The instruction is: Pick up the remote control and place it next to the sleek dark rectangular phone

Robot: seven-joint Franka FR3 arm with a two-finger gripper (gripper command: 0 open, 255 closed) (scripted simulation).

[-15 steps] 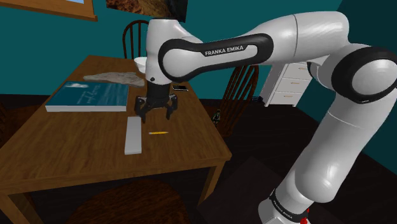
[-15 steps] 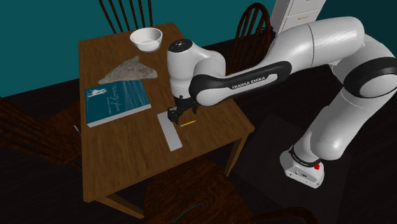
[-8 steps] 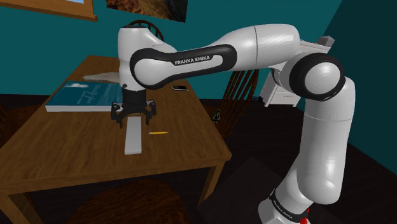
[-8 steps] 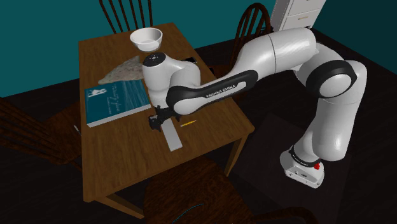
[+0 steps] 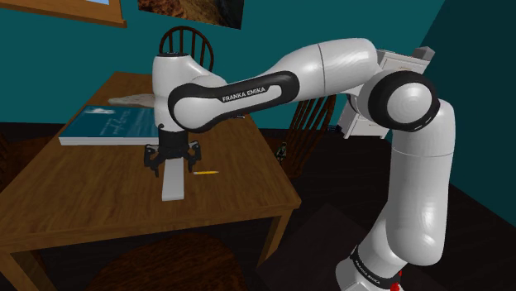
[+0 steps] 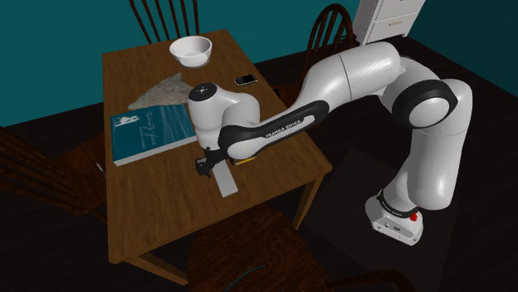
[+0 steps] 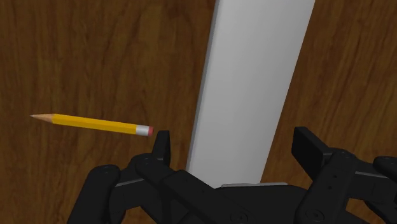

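Observation:
The remote control (image 5: 173, 185) is a long, flat, pale grey slab lying on the wooden table (image 5: 91, 194); it also shows as a grey bar (image 6: 227, 182) in the second exterior view. My gripper (image 5: 172, 160) hangs low over the remote's end nearest the book, open. In the wrist view the remote (image 7: 254, 83) runs between the two fingers, and my gripper (image 7: 234, 143) has a gap to it on each side, so nothing is held. The dark phone (image 6: 245, 80) lies near the table's right edge, close to the bowl.
A yellow pencil (image 7: 92, 123) lies just beside the remote, close to one finger. A teal book (image 6: 149, 133), a grey cloth (image 6: 170, 90) and a white bowl (image 6: 191, 51) take up the table's far half. Wooden chairs (image 6: 332, 25) stand around it.
The arm has swung toward the shoulder view's left and come down; the gripper now straddles the remote's end instead of hovering beside it. The remote and pencil have not moved.

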